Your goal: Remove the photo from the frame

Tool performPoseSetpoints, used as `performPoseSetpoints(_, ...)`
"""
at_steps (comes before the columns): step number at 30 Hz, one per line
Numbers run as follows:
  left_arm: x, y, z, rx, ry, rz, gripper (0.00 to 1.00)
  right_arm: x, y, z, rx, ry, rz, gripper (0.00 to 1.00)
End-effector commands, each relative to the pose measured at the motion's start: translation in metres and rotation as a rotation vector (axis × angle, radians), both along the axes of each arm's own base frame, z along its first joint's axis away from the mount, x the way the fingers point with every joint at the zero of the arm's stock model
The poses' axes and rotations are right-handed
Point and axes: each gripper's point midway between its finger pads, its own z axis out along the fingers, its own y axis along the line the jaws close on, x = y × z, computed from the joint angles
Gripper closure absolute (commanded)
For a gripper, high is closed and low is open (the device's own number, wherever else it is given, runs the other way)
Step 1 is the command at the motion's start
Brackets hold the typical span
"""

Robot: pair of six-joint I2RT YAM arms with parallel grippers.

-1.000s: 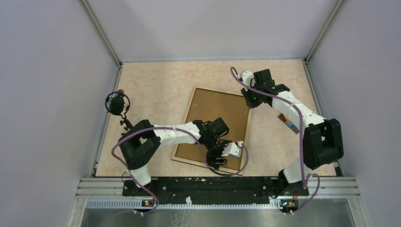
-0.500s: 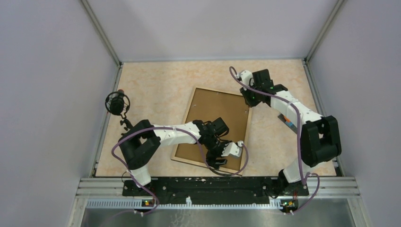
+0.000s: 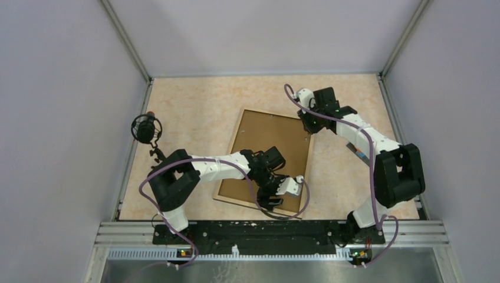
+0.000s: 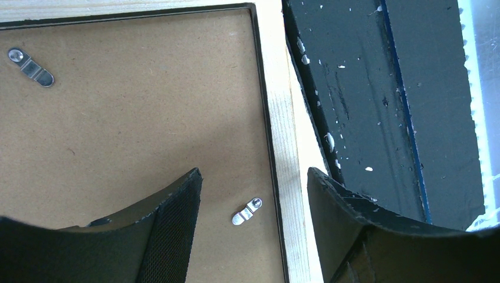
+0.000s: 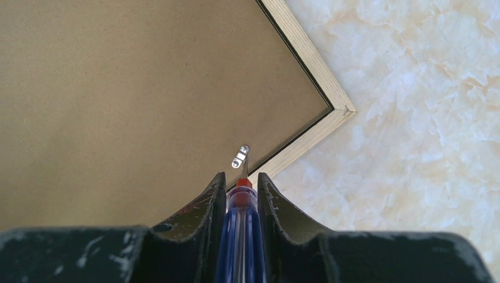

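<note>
The frame (image 3: 239,133) lies face down on the table, brown board back up, with a thin black inner border and pale wood edge. The photo is hidden under the board. My left gripper (image 3: 270,198) is open above the frame's near right corner, its jaws astride a small metal clip (image 4: 246,211) and the wood edge (image 4: 282,118). My right gripper (image 3: 308,125) is shut on a blue screwdriver (image 5: 239,236); its metal tip touches a metal clip (image 5: 240,157) by the frame's far right corner (image 5: 339,109).
A second clip (image 4: 30,66) shows on the board in the left wrist view. A black rail (image 4: 377,100) runs along the table's near edge, close to the frame. A black microphone-like stand (image 3: 146,129) stands at the left. A small orange-blue object (image 3: 358,150) lies under the right arm.
My right gripper has shifted slightly left toward the frame's far right corner with the screwdriver. The left arm and the frame have not moved.
</note>
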Motion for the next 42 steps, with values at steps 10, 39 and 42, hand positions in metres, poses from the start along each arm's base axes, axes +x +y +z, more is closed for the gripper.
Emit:
performPoseSetpoints(10,0.004,0.008,-0.009,0.032,-0.008,0.025,0.25,-0.008,0.024,0.035,0.112,-0.017,0.066,1.0)
performPoseSetpoints(39,0.266,0.173,0.012,0.062,-0.188,1.465,0.31,-0.026,-0.059,0.08,0.398,-0.09,-0.143,1.0)
performPoseSetpoints(42,0.265,0.172,0.001,0.089,-0.184,1.421,0.33,-0.025,-0.059,0.079,0.401,-0.086,-0.143,1.0)
